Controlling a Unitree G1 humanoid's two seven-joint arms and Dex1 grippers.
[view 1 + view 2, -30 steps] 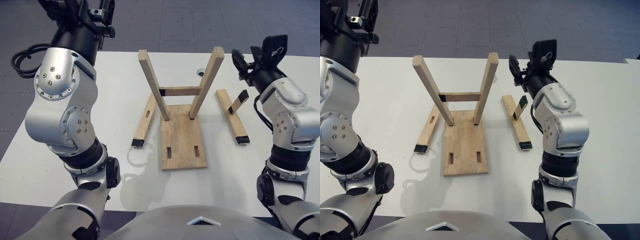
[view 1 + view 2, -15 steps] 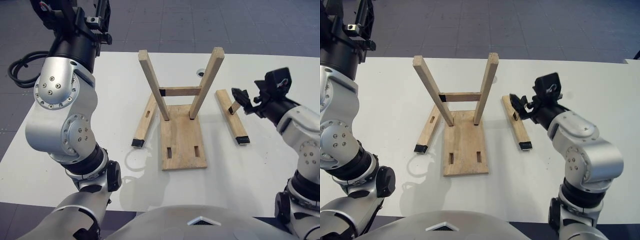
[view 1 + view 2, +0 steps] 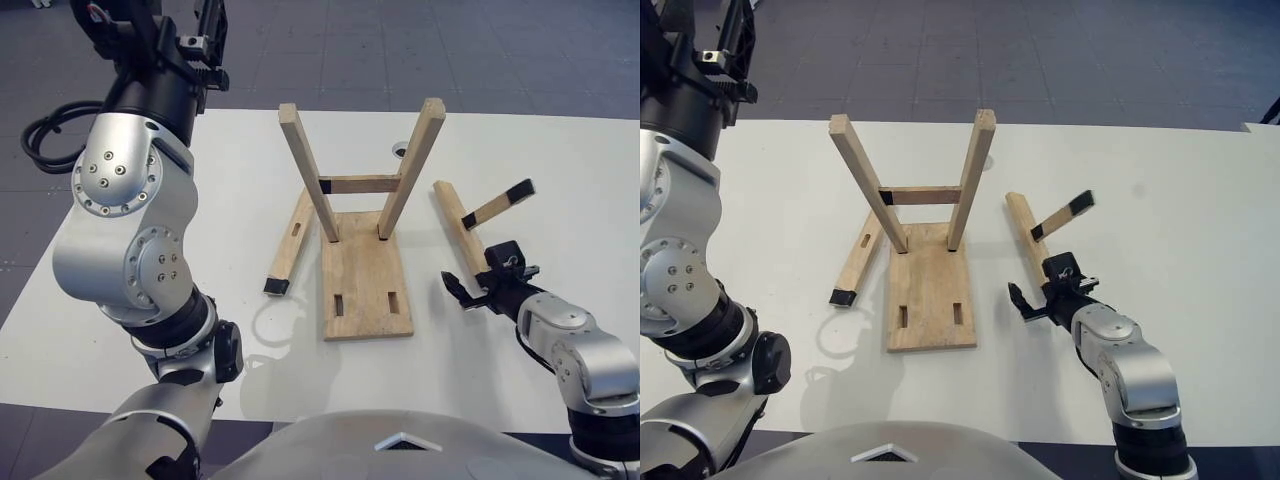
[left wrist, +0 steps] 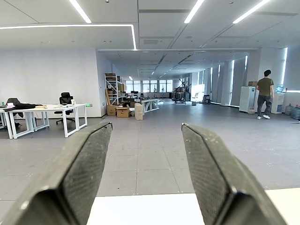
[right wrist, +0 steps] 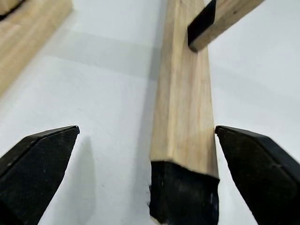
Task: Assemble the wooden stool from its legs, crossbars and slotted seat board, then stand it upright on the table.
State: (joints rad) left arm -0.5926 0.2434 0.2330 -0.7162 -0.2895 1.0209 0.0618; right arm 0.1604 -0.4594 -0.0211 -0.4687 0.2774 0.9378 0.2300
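Right gripper [image 5: 146, 130] wide, astride loose leg [image 5: 185, 105] near black-capped end. Wood likely stiff, light; take flat sides. Left gripper [image 4: 146, 125] partly open, raised.

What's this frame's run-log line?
phase: pre-grasp | right end effector: open, straddling black-tipped end of right loose leg | left end effector: open, raised, empty | seat board: flat, two legs inserted

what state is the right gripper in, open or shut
Open: the fingers of the right gripper sit wide apart, either side of the black end of the loose leg.
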